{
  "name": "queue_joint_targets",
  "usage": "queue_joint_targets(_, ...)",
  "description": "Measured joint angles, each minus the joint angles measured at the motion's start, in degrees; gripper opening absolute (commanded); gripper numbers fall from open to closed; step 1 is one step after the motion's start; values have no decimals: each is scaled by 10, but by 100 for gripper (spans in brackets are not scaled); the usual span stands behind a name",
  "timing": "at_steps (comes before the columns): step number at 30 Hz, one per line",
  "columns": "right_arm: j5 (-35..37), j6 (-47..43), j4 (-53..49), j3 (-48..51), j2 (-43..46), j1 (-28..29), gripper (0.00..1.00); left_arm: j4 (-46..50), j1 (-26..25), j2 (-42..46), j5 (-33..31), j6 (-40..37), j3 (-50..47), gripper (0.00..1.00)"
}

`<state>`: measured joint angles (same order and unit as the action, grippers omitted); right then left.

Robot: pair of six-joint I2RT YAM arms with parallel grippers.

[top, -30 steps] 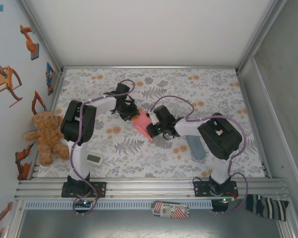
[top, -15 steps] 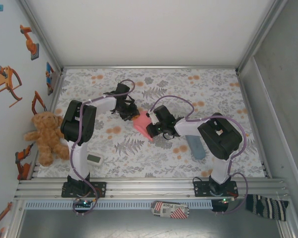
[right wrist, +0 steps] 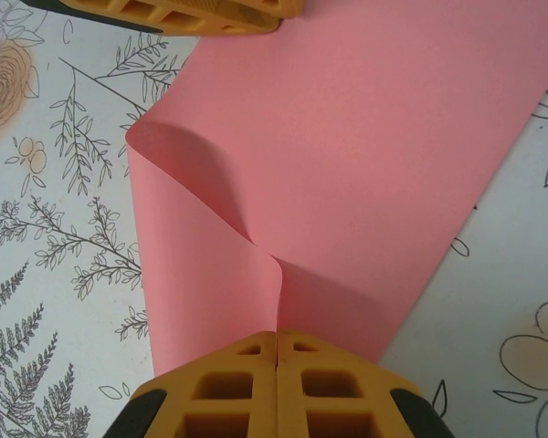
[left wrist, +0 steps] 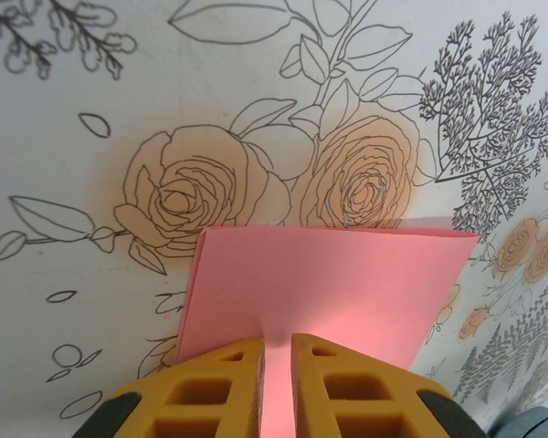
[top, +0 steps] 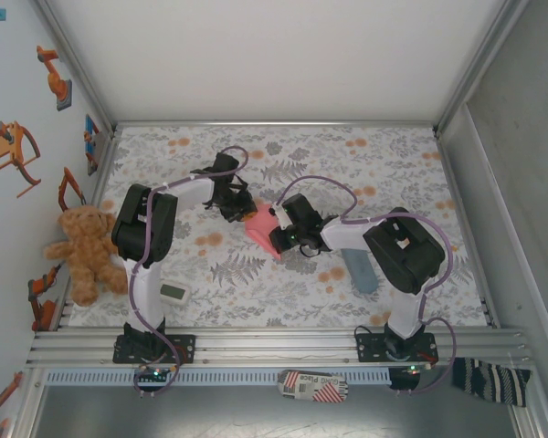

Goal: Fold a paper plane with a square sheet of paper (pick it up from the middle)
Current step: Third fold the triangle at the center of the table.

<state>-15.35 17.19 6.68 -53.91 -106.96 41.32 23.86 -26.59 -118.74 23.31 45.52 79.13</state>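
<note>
At the near edge of the counter (top: pixel 393 155), a small white gadget (top: pixel 173 292) lies by the left arm's base. A grey-blue pouch (top: pixel 359 271) lies flat beside the right arm, its long side running near to far. A teddy bear (top: pixel 84 251) sits on the counter's left edge, against the wall.

Near the middle of the counter, the pink sheet of paper (top: pixel 263 228) is held between both grippers. From above, its visible part slants from far-left to near-right, with its narrower end pointing toward the near side.

The right gripper (top: pixel 279 239) has the near-right end. In its wrist view, the right gripper (right wrist: pixel 277 339) has its yellow pads pressed tight together on the edge of the sheet (right wrist: pixel 365 164). The sheet runs lengthwise away from it as a broad band. Its left edge curls up in a soft buckle, and a pucker leads down into the pinch. Its right edge is straight and slants over the counter.

The left gripper (top: pixel 239 208) has the far-left end and shows in the right wrist view at the top (right wrist: pixel 178 14). In its own view, the left gripper (left wrist: pixel 277 342) is nearly closed, pinching the paper (left wrist: pixel 338 283) in the slim gap. The sheet's far edge is straight, and its right corner sticks out sharply.

Beyond both grippers, the flowered counter lies open to the far rail, with broad room on the right.
</note>
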Motion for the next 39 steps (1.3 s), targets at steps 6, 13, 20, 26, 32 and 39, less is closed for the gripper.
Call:
queue_joint_targets(6,-2,0,2,-1,-2,0,0,-6,1,25,-1,12,-2,35)
queue_joint_targets(13,-6,7,6,-4,-6,-1,0,-78,-5,155,-9,66,-86,38)
queue_joint_targets(20,-17,11,7,-10,-12,-4,0,-123,-57,189,-26,130,-174,34)
queue_joint_targets(26,-18,14,8,-10,-12,-5,0,-150,-75,184,-26,171,-211,26)
queue_joint_targets(32,-20,15,7,-10,-12,-7,0,-184,-77,167,-19,191,-212,21)
queue_joint_targets(39,-20,15,7,-10,-12,-7,0,-186,-79,166,-17,194,-225,20)
